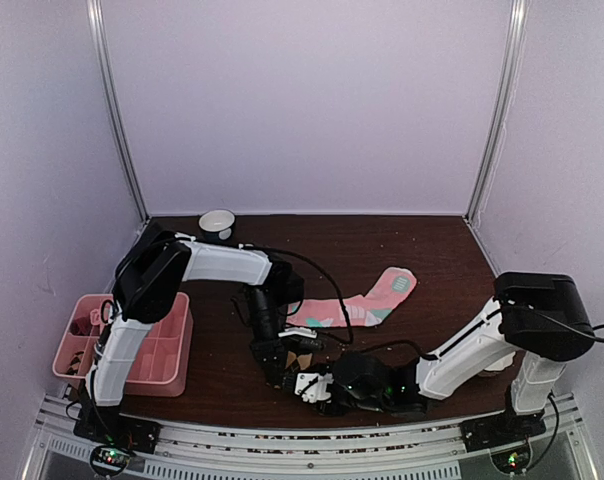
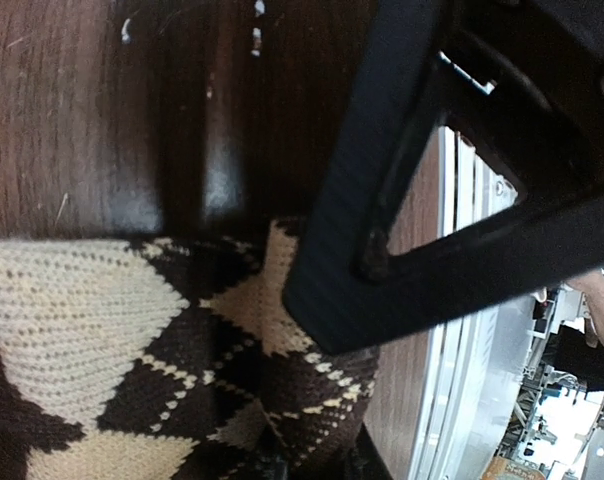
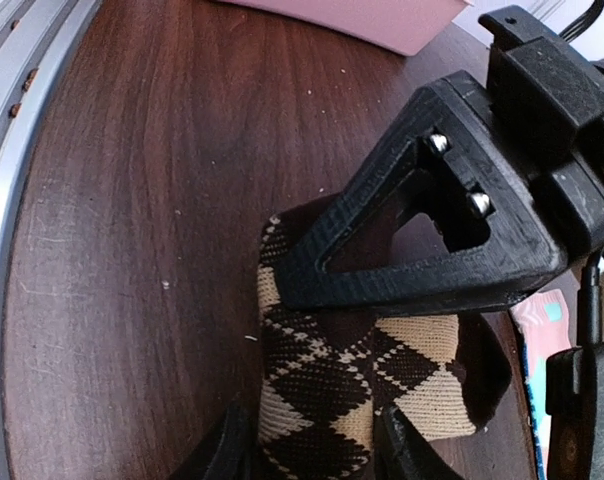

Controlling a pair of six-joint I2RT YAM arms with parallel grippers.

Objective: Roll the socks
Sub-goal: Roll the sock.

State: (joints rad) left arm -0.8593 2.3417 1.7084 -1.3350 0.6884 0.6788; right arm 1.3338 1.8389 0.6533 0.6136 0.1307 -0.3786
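The brown-tan argyle socks lie bunched near the table's front middle. My left gripper comes down on them from behind and is shut on one end; in the left wrist view the knit runs into the jaws at the bottom edge. My right gripper reaches in from the right, its fingers open on both sides of the folded argyle bundle. The left gripper's black finger crosses over the bundle. The pink socks with mint stripes lie flat behind, untouched.
A pink divided tray stands at the front left, beside the left arm's base. A small white bowl sits at the back left. The table's metal front rail runs close to the grippers.
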